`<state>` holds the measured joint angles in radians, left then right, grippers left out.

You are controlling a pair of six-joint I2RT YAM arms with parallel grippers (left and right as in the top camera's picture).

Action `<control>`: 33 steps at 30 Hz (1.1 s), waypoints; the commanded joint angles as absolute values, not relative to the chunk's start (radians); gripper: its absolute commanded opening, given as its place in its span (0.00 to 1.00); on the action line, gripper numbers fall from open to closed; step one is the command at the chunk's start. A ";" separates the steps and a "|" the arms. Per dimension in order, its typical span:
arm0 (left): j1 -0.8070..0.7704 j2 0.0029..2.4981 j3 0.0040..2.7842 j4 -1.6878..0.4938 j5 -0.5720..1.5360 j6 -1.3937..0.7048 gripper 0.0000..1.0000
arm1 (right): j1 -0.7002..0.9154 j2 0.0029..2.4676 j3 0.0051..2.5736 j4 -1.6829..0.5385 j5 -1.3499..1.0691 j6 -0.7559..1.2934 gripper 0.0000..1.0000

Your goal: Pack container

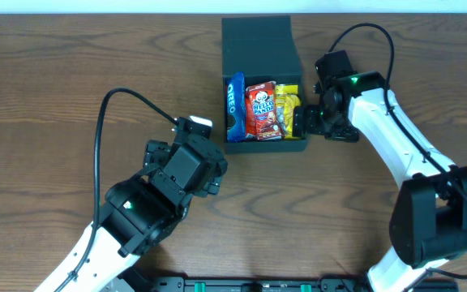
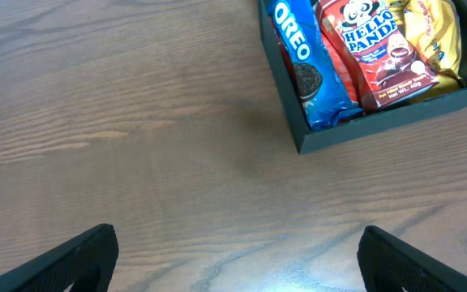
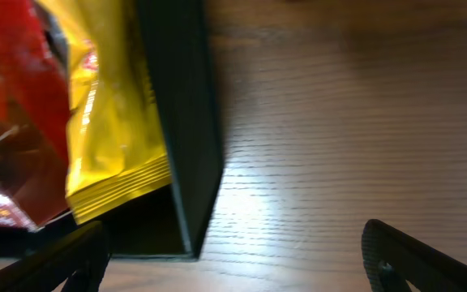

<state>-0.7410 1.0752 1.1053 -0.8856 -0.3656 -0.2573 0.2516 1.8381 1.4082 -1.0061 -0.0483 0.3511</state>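
The container (image 1: 264, 144) is a dark square box at the table's middle back, with its flap lid (image 1: 256, 42) open behind it. Inside lie a blue Oreo packet (image 1: 234, 105), a red Hello Panda packet (image 1: 262, 109) and a yellow packet (image 1: 289, 109). My right gripper (image 1: 321, 126) is open at the box's right front corner. In the right wrist view, the box wall (image 3: 181, 122) and the yellow packet (image 3: 112, 122) sit near its left finger. My left gripper (image 1: 189, 150) is open over bare table, in front and left of the box (image 2: 302, 138), holding nothing.
The table (image 1: 63, 73) is brown wood grain. Black cables loop above both arms. The right arm's base (image 1: 432, 219) stands at the front right and the left arm runs off the front left edge.
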 commanded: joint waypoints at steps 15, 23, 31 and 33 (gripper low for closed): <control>-0.738 1.073 1.105 -0.885 -0.375 -0.247 0.95 | 0.258 1.869 1.407 -1.001 0.053 0.400 0.99; -0.738 1.073 1.105 -0.885 -0.373 -0.247 0.95 | 0.289 1.926 1.407 -0.987 0.053 0.396 0.99; -0.738 1.073 1.105 -0.885 -0.373 -0.247 0.96 | 0.352 1.929 1.406 -1.041 0.049 0.396 0.99; -0.738 1.073 1.105 -0.885 -0.373 -0.247 0.95 | 0.365 1.930 1.406 -1.064 0.049 0.396 0.99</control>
<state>-0.7414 1.0752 1.1053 -0.8856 -0.3656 -0.2573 0.3378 1.9263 1.4078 -1.0447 0.0452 0.3866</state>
